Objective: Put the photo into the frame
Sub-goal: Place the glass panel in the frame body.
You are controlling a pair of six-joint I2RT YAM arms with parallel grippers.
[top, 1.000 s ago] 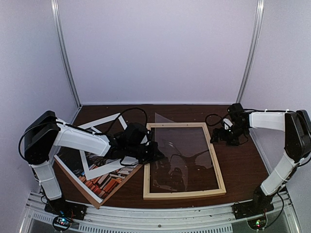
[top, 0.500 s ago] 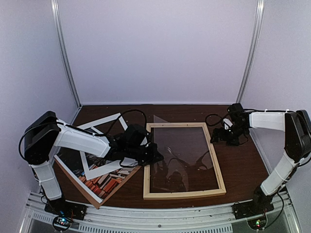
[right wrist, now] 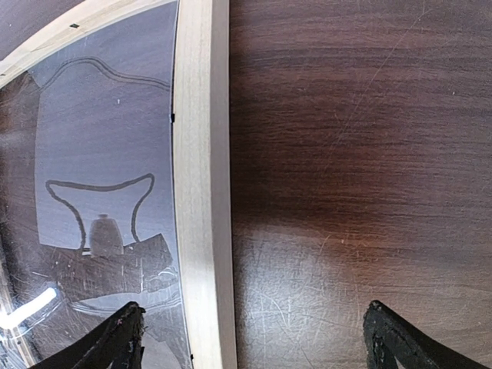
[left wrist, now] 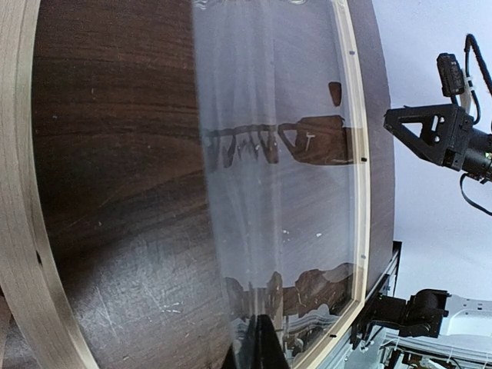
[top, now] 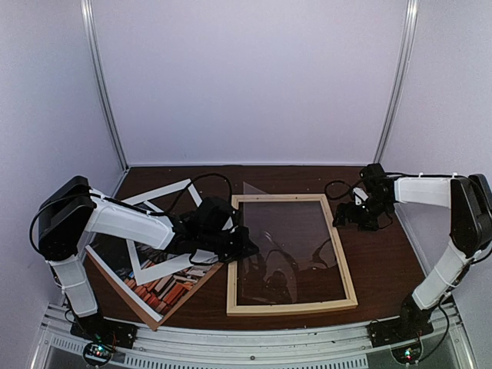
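Compared with one second ago the left gripper (top: 246, 246), pinched on the clear sheet (left wrist: 269, 115) in the frame (top: 290, 307), has not moved, the right gripper (top: 344, 220) stays spread open beside the frame, and the photo (top: 165, 288) lies left under the mat (top: 163, 270) on a dark wooden table (top: 384, 269) between pale walls (top: 246, 77).

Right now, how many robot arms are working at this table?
2. The left arm comes from the near-left corner and reaches across to the left rail of the wooden frame. The right arm rises from the near-right corner and bends in beside the frame's far-right corner. No others show.
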